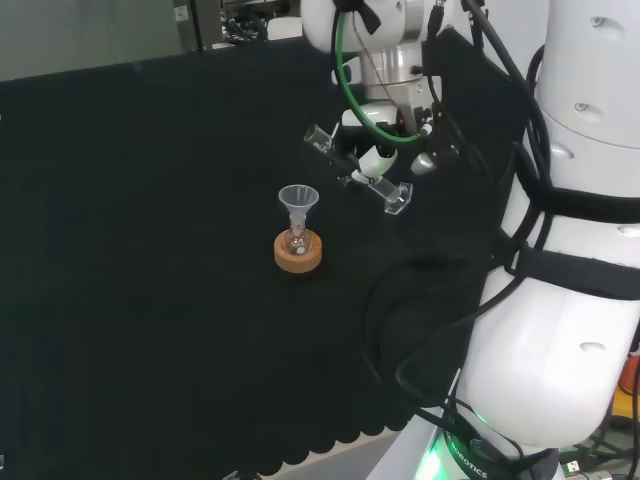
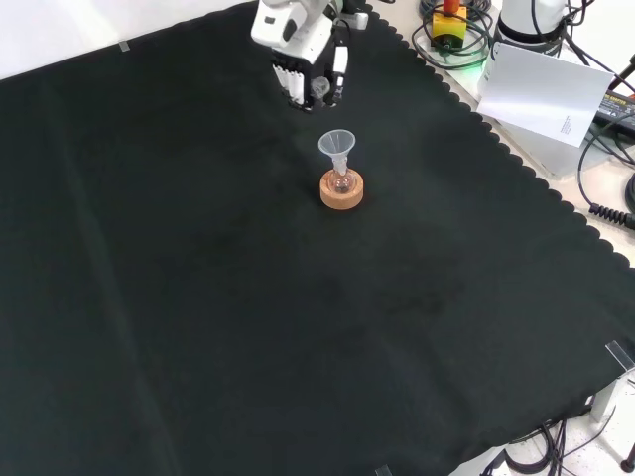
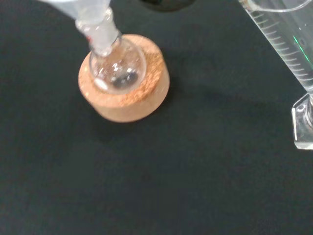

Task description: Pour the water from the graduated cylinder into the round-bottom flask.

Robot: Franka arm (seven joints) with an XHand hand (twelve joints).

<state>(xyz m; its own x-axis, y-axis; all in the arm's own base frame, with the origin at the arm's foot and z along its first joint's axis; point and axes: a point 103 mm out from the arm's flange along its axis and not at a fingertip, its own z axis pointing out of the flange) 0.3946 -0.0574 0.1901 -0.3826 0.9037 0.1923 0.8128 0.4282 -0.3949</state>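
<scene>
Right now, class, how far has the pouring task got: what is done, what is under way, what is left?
Done: the hand has the graduated cylinder lifted off the cloth. Under way: it is being drawn back, after the pour, from the funnel in the round-bottom flask on its cork ring. Left: carrying the emptied cylinder away and setting it down.

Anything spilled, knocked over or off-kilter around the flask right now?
Nothing stands out. The round-bottom flask sits upright in its cork ring with the funnel in its neck. The hand holds the graduated cylinder tilted beside it, after the pour. No puddle shows on the cloth.
</scene>
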